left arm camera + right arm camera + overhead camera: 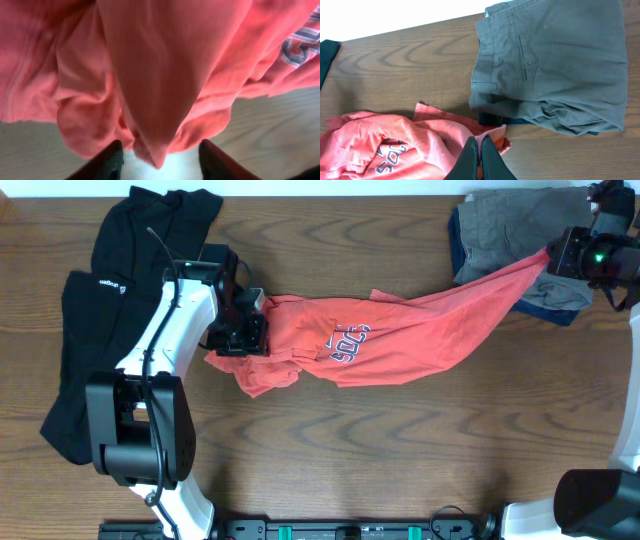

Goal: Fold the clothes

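The clothes' coral-red T-shirt [400, 335] with block lettering is stretched across the table between my two grippers. My left gripper [240, 332] is at the shirt's bunched left end. In the left wrist view its jaws [159, 160] stand apart, and a hanging fold of the shirt [160, 60] dips between them, touching neither finger. My right gripper [560, 252] is at the far right, lifted. In the right wrist view it [480, 150] is shut on the shirt's [380, 145] edge. A long black garment [100, 320] lies at the left.
Grey trousers [500, 230] lie at the back right over something dark blue [565, 312], just beside my right gripper; the right wrist view shows them [555, 65] too. The wooden table [400, 450] shows bare in front of the shirt. The left arm's base stands at the front left.
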You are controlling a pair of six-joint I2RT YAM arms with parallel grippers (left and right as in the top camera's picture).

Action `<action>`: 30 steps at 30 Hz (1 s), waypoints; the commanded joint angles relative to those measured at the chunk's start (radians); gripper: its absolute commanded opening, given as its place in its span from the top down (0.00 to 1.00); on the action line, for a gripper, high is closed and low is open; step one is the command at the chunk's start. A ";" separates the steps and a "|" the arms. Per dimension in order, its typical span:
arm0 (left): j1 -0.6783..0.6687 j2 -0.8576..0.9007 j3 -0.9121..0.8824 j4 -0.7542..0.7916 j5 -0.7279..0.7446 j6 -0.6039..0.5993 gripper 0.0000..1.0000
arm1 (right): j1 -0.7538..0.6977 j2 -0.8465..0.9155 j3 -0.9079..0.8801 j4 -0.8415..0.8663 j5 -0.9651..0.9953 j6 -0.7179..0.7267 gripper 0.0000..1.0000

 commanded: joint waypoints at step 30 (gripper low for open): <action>-0.024 -0.158 0.253 0.031 0.060 -0.046 0.94 | 0.008 -0.016 0.018 -0.010 -0.004 -0.036 0.99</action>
